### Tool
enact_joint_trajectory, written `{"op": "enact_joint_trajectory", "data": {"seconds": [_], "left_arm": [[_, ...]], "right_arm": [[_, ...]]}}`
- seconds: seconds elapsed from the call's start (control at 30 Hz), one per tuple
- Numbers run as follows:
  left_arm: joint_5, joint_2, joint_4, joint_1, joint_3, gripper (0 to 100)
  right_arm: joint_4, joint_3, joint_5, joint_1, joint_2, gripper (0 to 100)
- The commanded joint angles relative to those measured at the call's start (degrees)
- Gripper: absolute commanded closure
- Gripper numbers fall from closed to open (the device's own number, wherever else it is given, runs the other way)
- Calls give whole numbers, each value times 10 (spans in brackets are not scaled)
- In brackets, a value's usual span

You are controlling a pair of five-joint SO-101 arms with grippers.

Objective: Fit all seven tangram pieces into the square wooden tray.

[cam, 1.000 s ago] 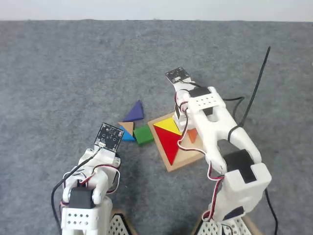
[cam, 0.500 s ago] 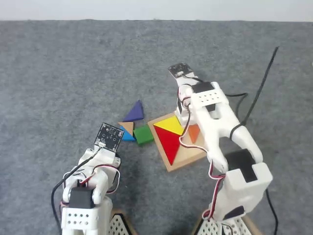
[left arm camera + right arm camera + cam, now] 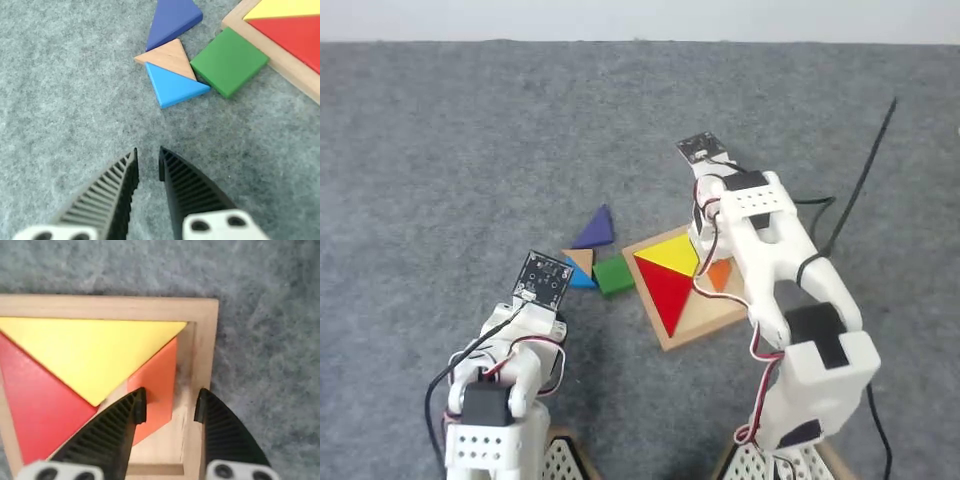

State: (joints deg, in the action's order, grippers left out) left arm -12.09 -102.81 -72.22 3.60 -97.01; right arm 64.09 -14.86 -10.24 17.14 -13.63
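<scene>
Right gripper: your right gripper (image 3: 169, 401) hangs over the square wooden tray (image 3: 205, 340) with its jaws well apart and nothing between them; one jaw is above the orange piece (image 3: 156, 382), the other above the tray's rim
Left gripper: your left gripper (image 3: 148, 155) is over the grey carpet (image 3: 60, 90) near the blue triangle (image 3: 175, 86), with only a slit between its jaws and nothing held
Pieces in the tray: the yellow triangle (image 3: 95, 355), red triangle (image 3: 35, 405) and orange piece lie inside; a strip of bare floor shows between the orange piece and the wall
Pieces outside: the purple triangle (image 3: 172, 17), wooden triangle (image 3: 170, 59), blue triangle and green square (image 3: 229, 60) sit clustered on the carpet, the green square right beside the tray
Risk at the rim: if you lower the right arm from here, one finger would likely land on the rim and tip or slide the tray
Risk to the orange piece: if you close now, the inner jaw could drag it away from the yellow triangle
Risk at the cluster: if you go in with the left jaws this narrow, you would probably push the blue triangle, and its touching neighbours with it
Risk of jamming: I cannot tell if the orange piece lies flat; if it doesn't, later pieces may not seat
</scene>
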Motion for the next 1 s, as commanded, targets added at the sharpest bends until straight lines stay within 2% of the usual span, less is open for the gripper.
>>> {"op": "enact_joint_trajectory", "data": {"seconds": [0.0,0.23,0.47,0.7,0.97], "left_arm": [[3,-13,-4,-3,6,935],[3,-13,-4,-3,6,935],[3,-13,-4,-3,6,935],[4,-13,-4,-5,6,935],[5,-13,-4,-6,6,935]], "right_arm": [[-7,43,-8,-10,-21,833],[-8,91,-9,-44,-45,833],[-3,112,-8,-46,-29,833],[28,37,12,-41,182,834],[8,-230,7,-88,487,834]]}}
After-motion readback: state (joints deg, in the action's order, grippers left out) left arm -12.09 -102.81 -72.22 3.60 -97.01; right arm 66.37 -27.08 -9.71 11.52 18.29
